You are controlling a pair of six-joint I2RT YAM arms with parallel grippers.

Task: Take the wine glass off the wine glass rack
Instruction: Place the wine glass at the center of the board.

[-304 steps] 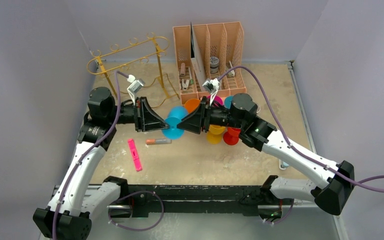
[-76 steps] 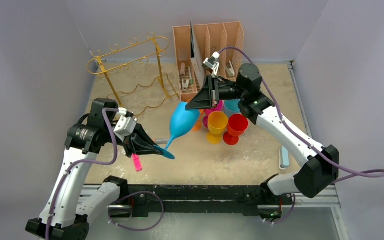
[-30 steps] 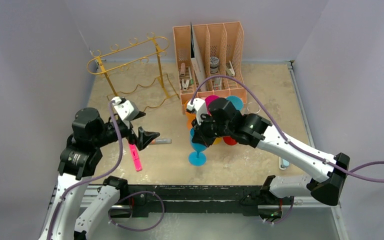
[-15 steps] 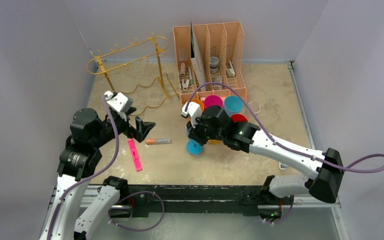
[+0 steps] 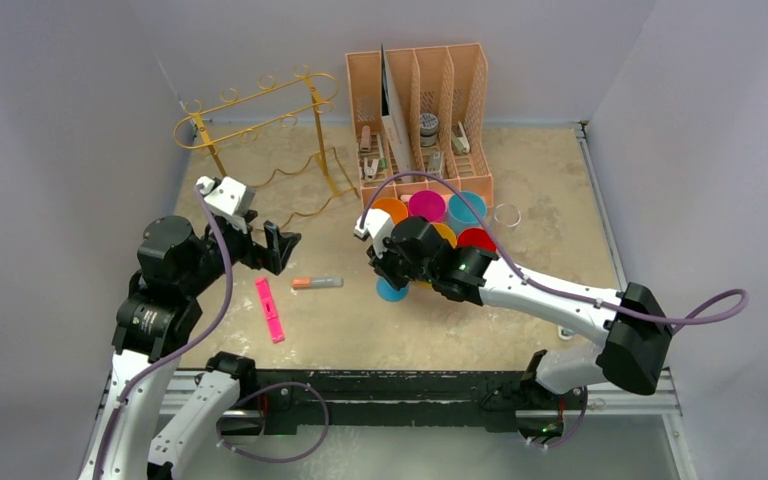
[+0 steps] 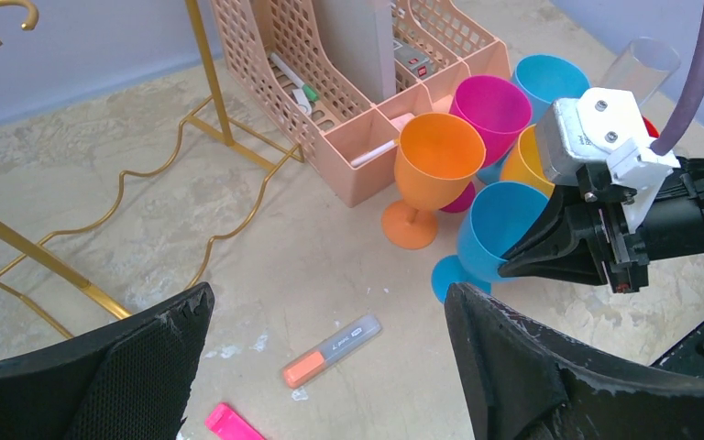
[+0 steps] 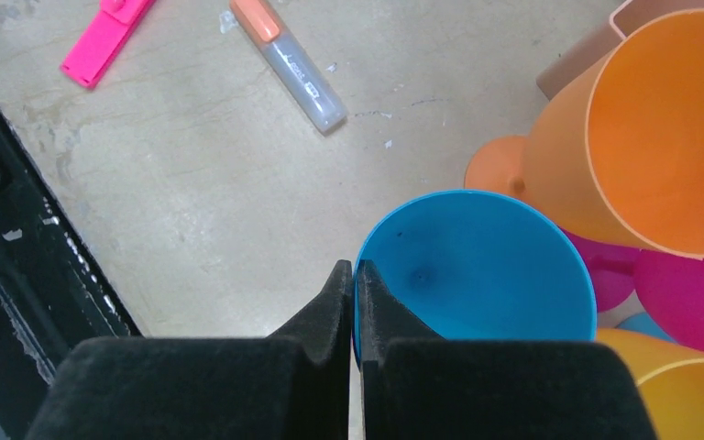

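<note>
One blue wine glass (image 6: 495, 229), beside an orange wine glass (image 6: 431, 170), has its rim pinched by the right gripper (image 7: 353, 275). The left gripper (image 6: 328, 307) gapes wide, empty.

Blue wine glass (image 6: 493, 227), rim pinched in right jaws

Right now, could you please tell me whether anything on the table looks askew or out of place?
The blue wine glass leans rather than standing straight, its rim pinched by the right pincer, beside the upright orange glass. An orange-capped marker and a pink box cutter lie loose on the table.
</note>
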